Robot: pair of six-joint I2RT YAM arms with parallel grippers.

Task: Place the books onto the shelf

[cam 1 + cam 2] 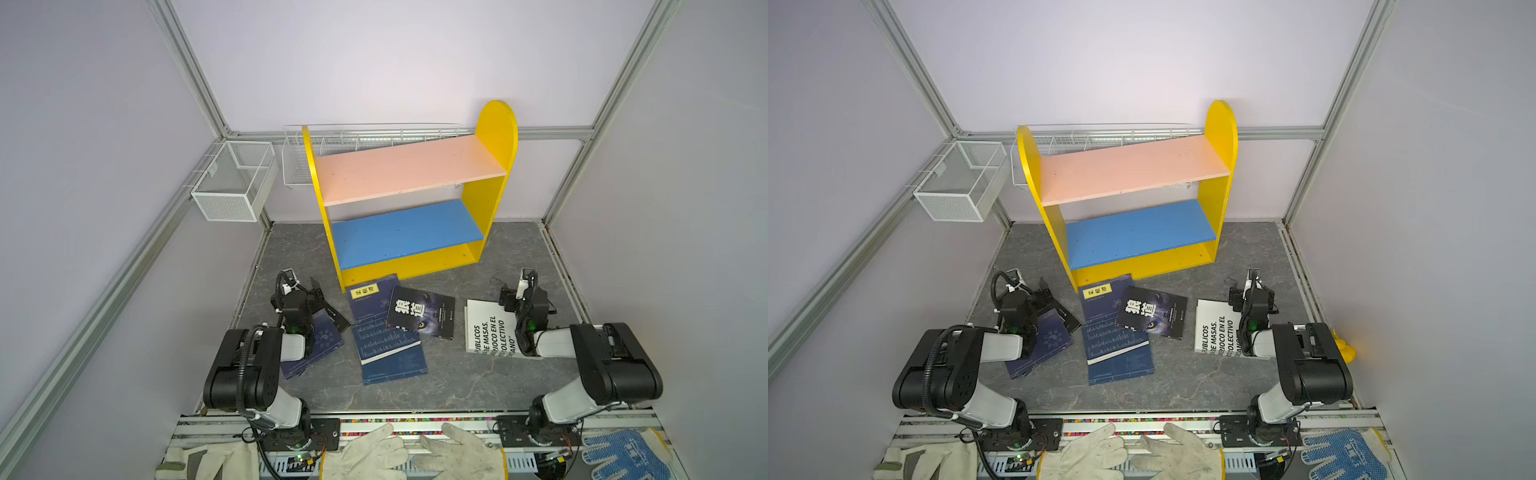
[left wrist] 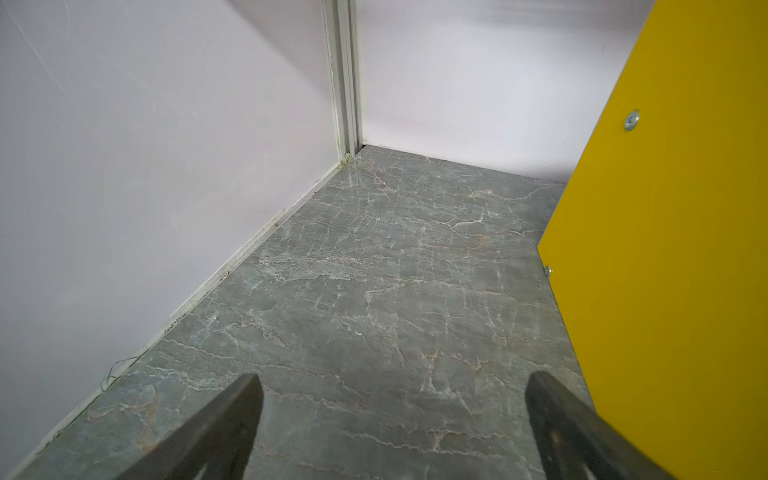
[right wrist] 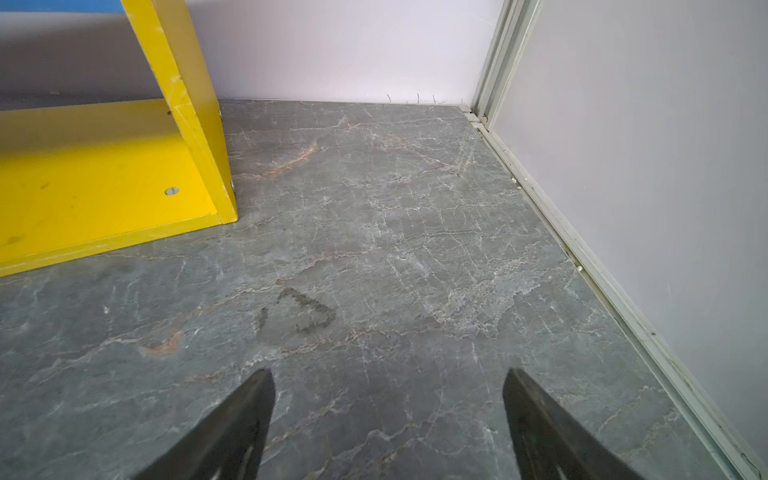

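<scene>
Shelf (image 1: 496,124): upright at the back of the counter (image 1: 457,386), turned a little to one side, pink board above, blue board below.
Books: all lie flat on the counter in front of the shelf.
Navy pile (image 1: 390,353): several overlapping navy books just in front of the shelf's left foot; the top one carries a yellow label (image 1: 365,293).
Black book (image 1: 420,312): rests across the right edge of the navy pile.
White book (image 1: 488,332): right of the black book and apart from it, partly hidden under the right arm.
Left navy book (image 1: 322,345): left of the pile, partly hidden under the left arm.
Left fingers (image 2: 232,415): spread wide, holding nothing, over bare counter beside the shelf's yellow side.
Right fingers (image 3: 245,415): spread wide, holding nothing, over bare counter to the right of the shelf's foot.
Wire basket (image 1: 232,183): hangs on the frame, left of the shelf.
Gloves (image 1: 374,453): lie on the front rail between the arm bases.
</scene>
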